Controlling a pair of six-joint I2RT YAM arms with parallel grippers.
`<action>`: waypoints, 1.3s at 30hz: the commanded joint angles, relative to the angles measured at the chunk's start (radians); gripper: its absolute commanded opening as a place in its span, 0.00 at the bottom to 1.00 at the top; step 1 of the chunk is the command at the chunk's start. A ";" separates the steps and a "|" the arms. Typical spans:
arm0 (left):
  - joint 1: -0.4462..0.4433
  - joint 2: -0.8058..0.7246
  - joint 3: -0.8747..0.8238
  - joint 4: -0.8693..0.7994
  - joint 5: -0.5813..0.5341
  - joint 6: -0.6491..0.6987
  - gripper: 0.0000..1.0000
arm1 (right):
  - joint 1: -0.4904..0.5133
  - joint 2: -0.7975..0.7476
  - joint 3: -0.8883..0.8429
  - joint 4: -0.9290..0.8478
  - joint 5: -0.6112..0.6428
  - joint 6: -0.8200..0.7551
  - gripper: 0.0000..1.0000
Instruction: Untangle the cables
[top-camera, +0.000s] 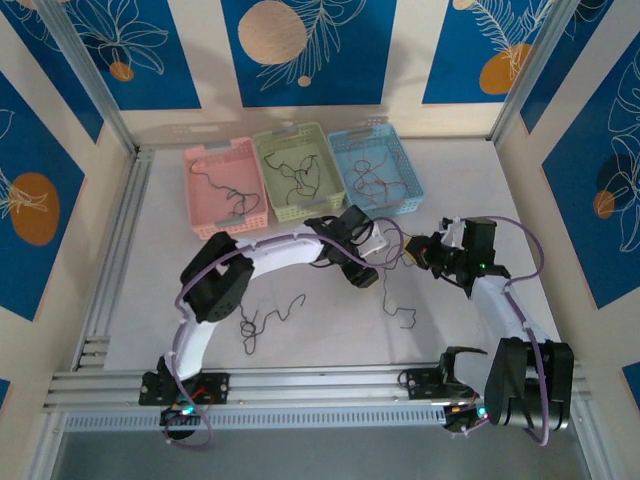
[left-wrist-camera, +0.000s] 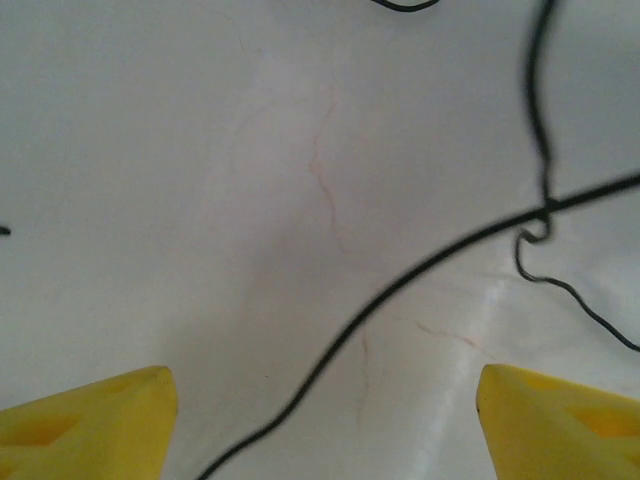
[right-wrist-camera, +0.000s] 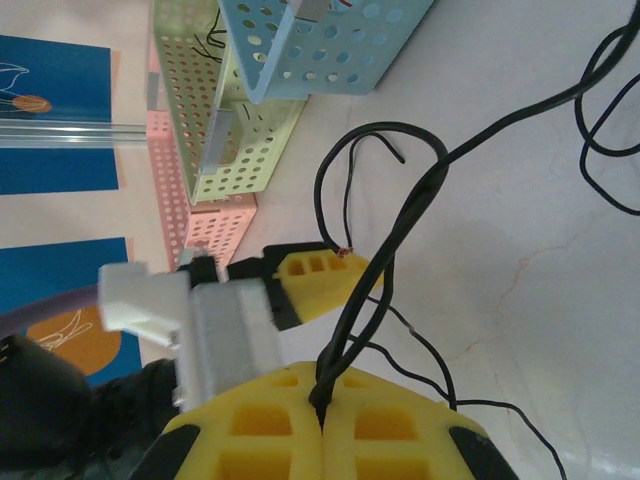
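Centrally, left arm (top-camera: 262, 255) and right arm (top-camera: 503, 305) nearly meet, right jaws pinching cables (right-wrist-camera: 336, 350).

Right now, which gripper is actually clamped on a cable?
The right gripper: its jaws are shut together on a black cable. The left gripper is open, its jaws wide apart and pinching nothing.

Thin black cables (top-camera: 262, 322) are strewn in loose curls across the white table (top-camera: 320, 345); more are heaped in the pink basket and green basket, and red ones in the blue basket (top-camera: 415, 180); a doubled black one is pinched between the closed fingers of the right gripper (right-wrist-camera: 322, 400).
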 joint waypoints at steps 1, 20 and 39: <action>-0.009 0.058 0.061 -0.023 -0.026 0.034 0.76 | -0.007 0.004 -0.017 0.008 -0.042 -0.021 0.00; 0.050 -0.452 -0.283 0.013 -0.236 -0.123 0.00 | -0.034 -0.016 -0.055 0.006 0.014 -0.025 0.53; 0.172 -0.692 -0.133 -0.354 -0.069 -0.156 0.00 | 0.544 -0.115 0.044 0.200 0.367 -0.301 0.64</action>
